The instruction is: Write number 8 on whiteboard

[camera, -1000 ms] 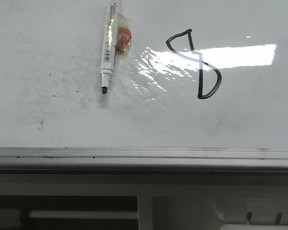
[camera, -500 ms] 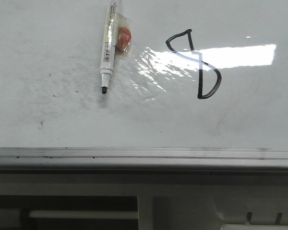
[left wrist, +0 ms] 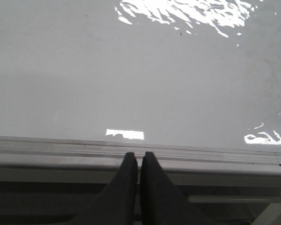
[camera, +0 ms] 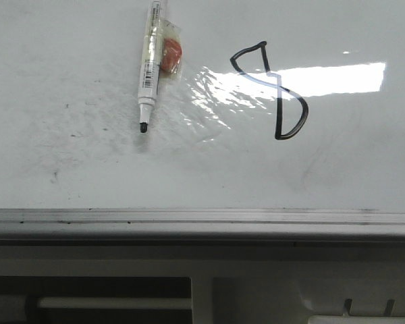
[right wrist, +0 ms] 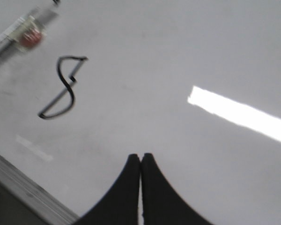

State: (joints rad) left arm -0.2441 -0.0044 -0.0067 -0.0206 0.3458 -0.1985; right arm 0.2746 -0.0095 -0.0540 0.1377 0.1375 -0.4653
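— What do you see of the 8?

— Thin black line, angular: a triangular upper loop, a D-shaped lower one. It sits right of centre on the board, crossed by a glare patch.

— Around it?

— A marker lies to its left, tip toward the rail, with a small orange thing touching it. Bare board lies right of the 8 and between it and the rail.

— Grippers?

— My left gripper is pinched closed over the rail, holding nothing; my right gripper is closed too, empty, over bare board.
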